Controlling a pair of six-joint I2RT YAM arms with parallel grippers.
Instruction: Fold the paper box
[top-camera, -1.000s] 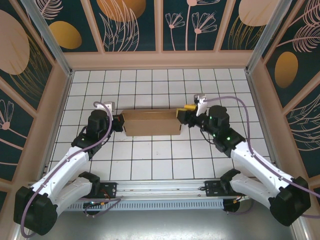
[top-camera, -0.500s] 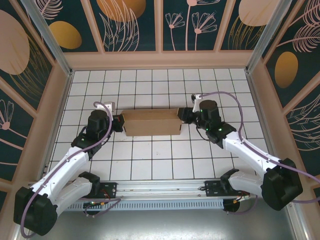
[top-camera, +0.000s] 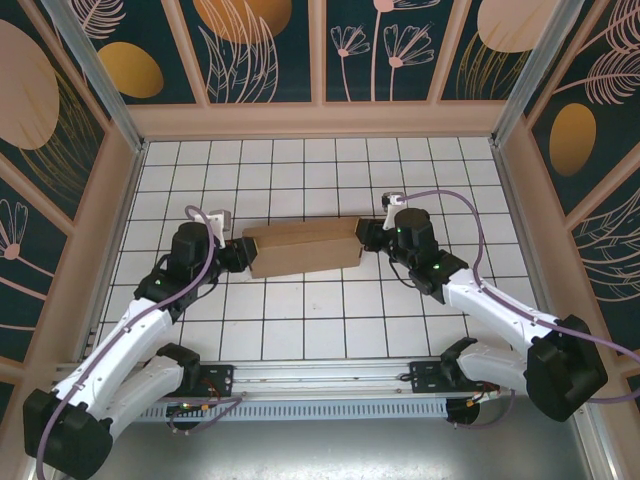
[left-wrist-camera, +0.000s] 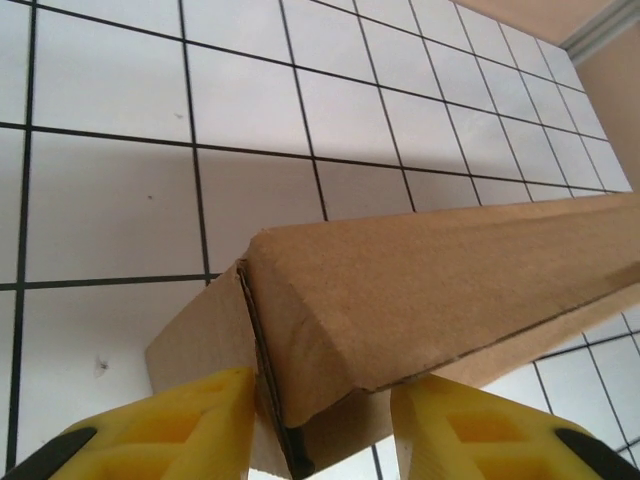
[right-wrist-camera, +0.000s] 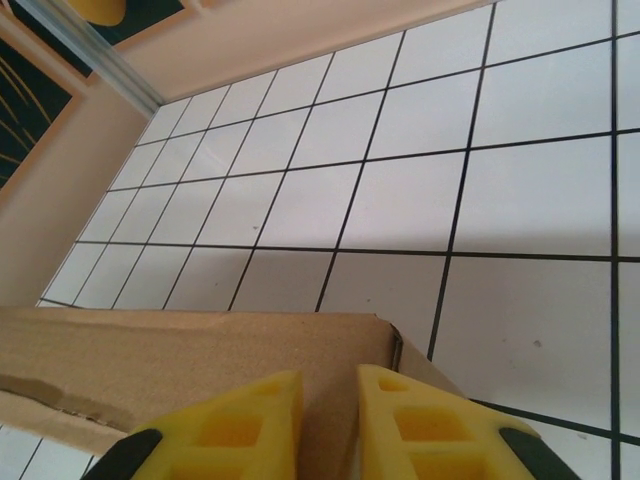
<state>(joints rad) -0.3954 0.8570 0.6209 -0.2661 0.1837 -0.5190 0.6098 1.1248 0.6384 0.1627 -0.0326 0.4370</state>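
The paper box (top-camera: 300, 248) is a long brown cardboard box, open at the top, lying across the middle of the tiled floor and slightly skewed. My left gripper (top-camera: 238, 254) is at its left end. In the left wrist view the yellow fingers (left-wrist-camera: 195, 425) straddle that end of the box (left-wrist-camera: 430, 290), one on each side, and the left gripper (left-wrist-camera: 325, 405) is opening around it. My right gripper (top-camera: 363, 237) is at the right end. In the right wrist view its jaws stand close together, and the right gripper (right-wrist-camera: 330, 395) pinches the end wall of the box (right-wrist-camera: 180, 360).
White tiled floor (top-camera: 320, 310) with black grid lines runs all round the box. Patterned wall panels (top-camera: 320, 60) enclose the back and both sides. An aluminium rail (top-camera: 320, 375) with both arm bases runs along the near edge.
The right wrist turned and closed in on the box's right end. The box has since skewed, its left end shifting toward me and its right end away. The left arm moved with it.
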